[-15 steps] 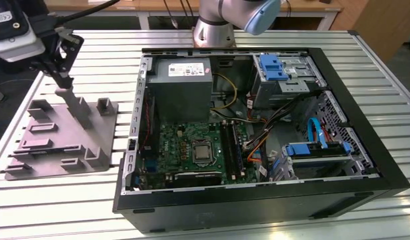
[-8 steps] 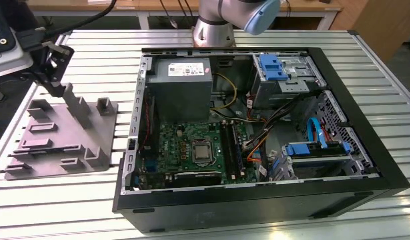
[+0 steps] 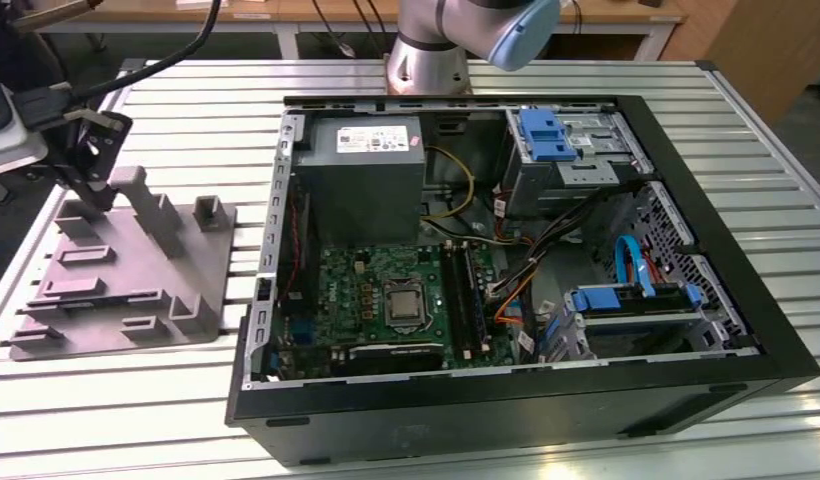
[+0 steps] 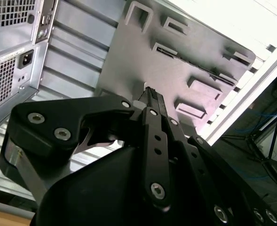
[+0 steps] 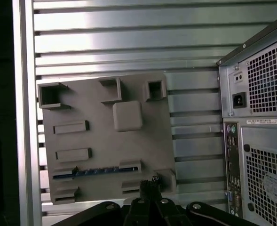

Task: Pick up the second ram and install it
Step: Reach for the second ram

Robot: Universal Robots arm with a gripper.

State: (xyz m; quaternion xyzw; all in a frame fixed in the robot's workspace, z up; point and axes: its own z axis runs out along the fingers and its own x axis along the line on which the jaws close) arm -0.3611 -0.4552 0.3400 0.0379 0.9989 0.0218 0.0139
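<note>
The gripper (image 5: 150, 183), claw pressed together and empty, is hovering over the grey tray (image 3: 110, 300) at the exterior view's left, where the second ram (image 5: 96, 171) is lying in a slot, so it is probably needing to spread and straddle the stick squarely, minding the tray's raised blocks (image 5: 127, 115), with bare slatted table (image 3: 730, 120) lying around.

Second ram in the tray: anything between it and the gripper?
Nothing visible. In the first wrist view the second ram sits in its slot in the grey tray with nothing lying over it, and the gripper hangs just past one end of it, by a raised tray block.
</note>
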